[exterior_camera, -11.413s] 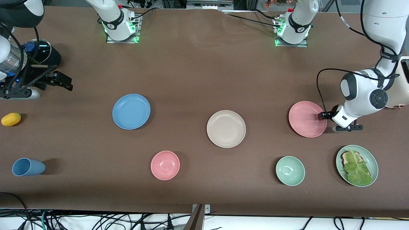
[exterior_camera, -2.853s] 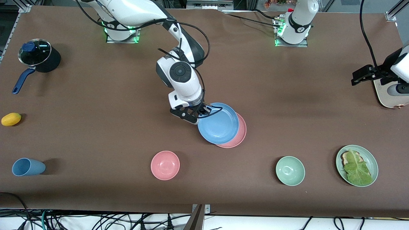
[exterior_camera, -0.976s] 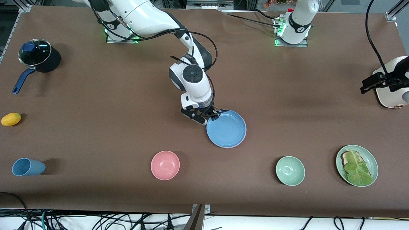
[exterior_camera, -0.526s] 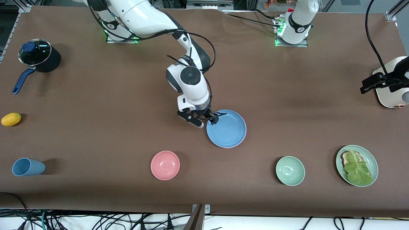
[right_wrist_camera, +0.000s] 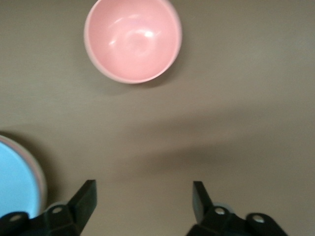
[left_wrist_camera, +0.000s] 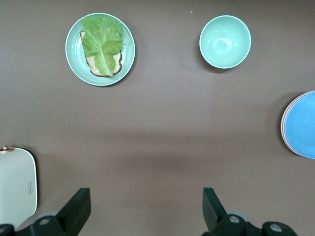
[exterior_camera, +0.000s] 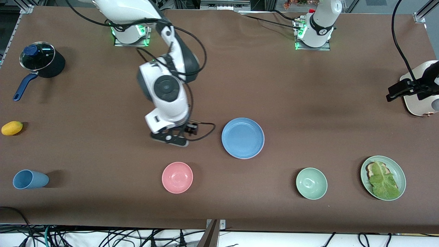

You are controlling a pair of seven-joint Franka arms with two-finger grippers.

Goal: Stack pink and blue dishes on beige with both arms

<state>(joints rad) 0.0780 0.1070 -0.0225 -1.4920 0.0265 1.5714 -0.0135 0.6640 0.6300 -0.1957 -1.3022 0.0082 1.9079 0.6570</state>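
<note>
Your right gripper (right_wrist_camera: 142, 199) has its fingers spread with nothing between them, hanging over bare table between the pink bowl (exterior_camera: 177, 177) and the stack. Judging by that, it's let go and is clear of the plates, so nothing gets nudged.

The blue plate (exterior_camera: 242, 138) sits flat on top at mid-table, with just a sliver of pink plate (exterior_camera: 247, 158) peeking out under its rim. The beige plate is hidden below, if it's there; you can't see it. Rims look lined up, so the stack reads as done to me.

Your left gripper (left_wrist_camera: 146, 209) is spread wide too, empty, waiting at its own end of the table near the white appliance (exterior_camera: 420, 103).

No readable writing or labels anywhere.
</note>
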